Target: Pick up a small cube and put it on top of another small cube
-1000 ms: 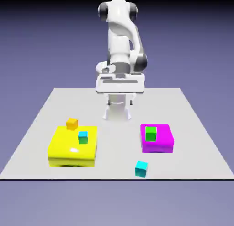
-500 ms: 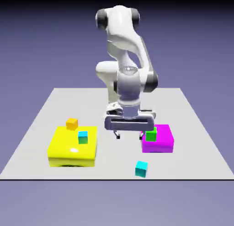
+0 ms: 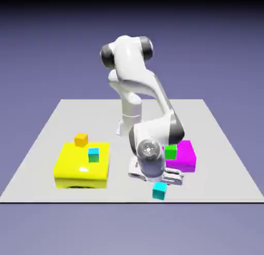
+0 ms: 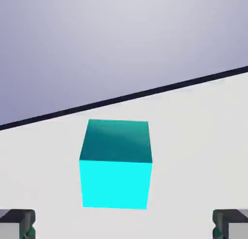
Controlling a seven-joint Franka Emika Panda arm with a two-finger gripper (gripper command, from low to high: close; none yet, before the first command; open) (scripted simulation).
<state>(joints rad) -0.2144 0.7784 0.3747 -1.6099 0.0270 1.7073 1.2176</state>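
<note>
Right at the front, close to the counter's near edge, sits the turquoise cube, flat on the surface, and here's the robot's hand low down just beyond it! Over to the hand view: the fingers are spread wide, one at each bottom corner, gripping nothing, with that cube between their lines but up ahead of the tips, touching neither. The counter's dark edge slants across behind it. Back in the exterior view and a little deeper, on the exterior view's left, the wide yellow block carries a second turquoise cube. Across on the exterior view's right, there's the small green cube on top of the flat magenta block, partly hidden by the arm. Farther back, at the yellow block's far edge, comes the orange cube; whether it rests on the block or behind it, one can't tell. And beyond them all, the white arm rises from its base and bends forward over the counter.
</note>
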